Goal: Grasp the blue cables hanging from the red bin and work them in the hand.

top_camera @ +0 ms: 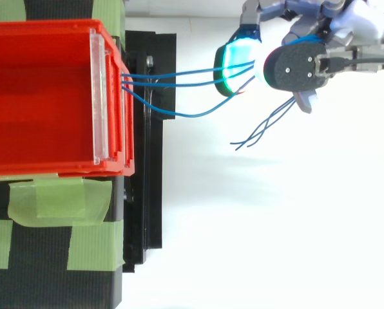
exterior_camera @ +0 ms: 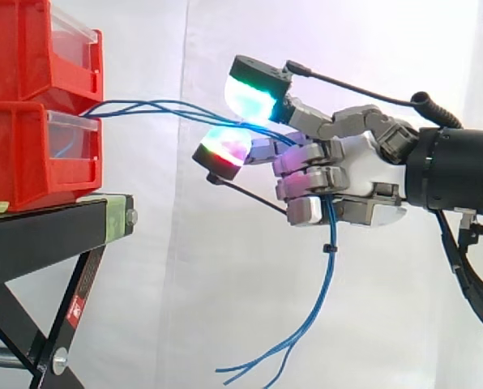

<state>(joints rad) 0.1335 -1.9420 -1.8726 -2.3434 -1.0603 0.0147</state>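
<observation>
Bins: two red bins, stacked, the upper red bin (exterior_camera: 23, 49) on the lower red bin (exterior_camera: 23, 158), at the left on the black stand (exterior_camera: 39, 235).
Cables: blue cables (exterior_camera: 144, 106); from above I count three strands where they leave the bins' front. Further on they bunch, and I cannot count them there.
Tape: three patches of green tape (top_camera: 57, 203) on the stand, near side.
Hand: one hand (exterior_camera: 351, 166), in from the right, before the white curtain (exterior_camera: 185, 308).
Where the cables are: out of the bins at the seam between upper and lower, running right across open air, arching slightly upward, into the hand.
Cables and fingers: the strands pass between the two glowing fingertips (exterior_camera: 250, 97), upper one cyan-green, lower one cyan and red, then under the curled fingers against the palm.
Loose ends: hanging below the hand, fanned apart at the bottom, with a small black tie (exterior_camera: 329, 248) round them.
Grip: fingers closed round the cables.
Pose: forearm level, hand reaching left, well apart from the bins.
</observation>
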